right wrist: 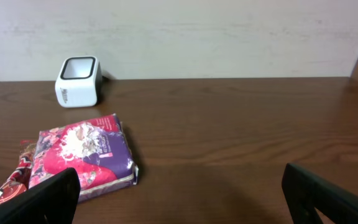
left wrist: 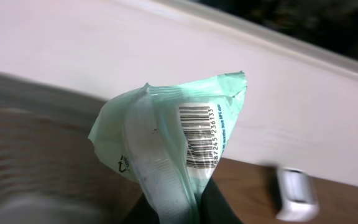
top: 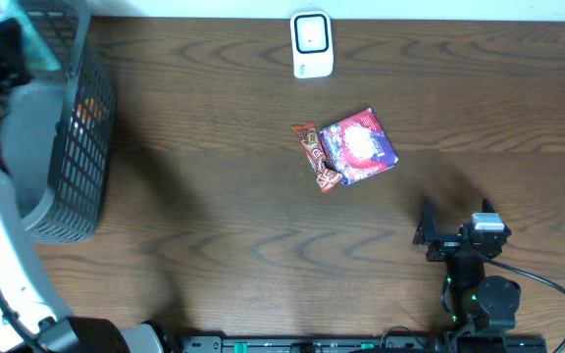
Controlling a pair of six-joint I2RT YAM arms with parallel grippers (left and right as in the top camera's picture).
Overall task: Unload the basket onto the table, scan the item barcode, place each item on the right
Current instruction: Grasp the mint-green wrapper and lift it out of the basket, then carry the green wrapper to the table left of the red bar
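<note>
Mint-green packet: held clear of the table at far left, pinched at its lower end, crumpled and tilted, with a clear strip down its front.
Barcode: black bars on white, running vertically with digits alongside, facing the left wrist camera.
Scanner: white box, dark-rimmed window facing up, upright at far centre.

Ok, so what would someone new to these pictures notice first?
Probably the mint-green packet filling the left wrist view, pinched from below by the shut left pincer, its barcode facing the camera. Next comes the bright pink and purple packet at mid-table with a red candy bar beside it, and the white scanner at the table's far edge beyond them.
</note>
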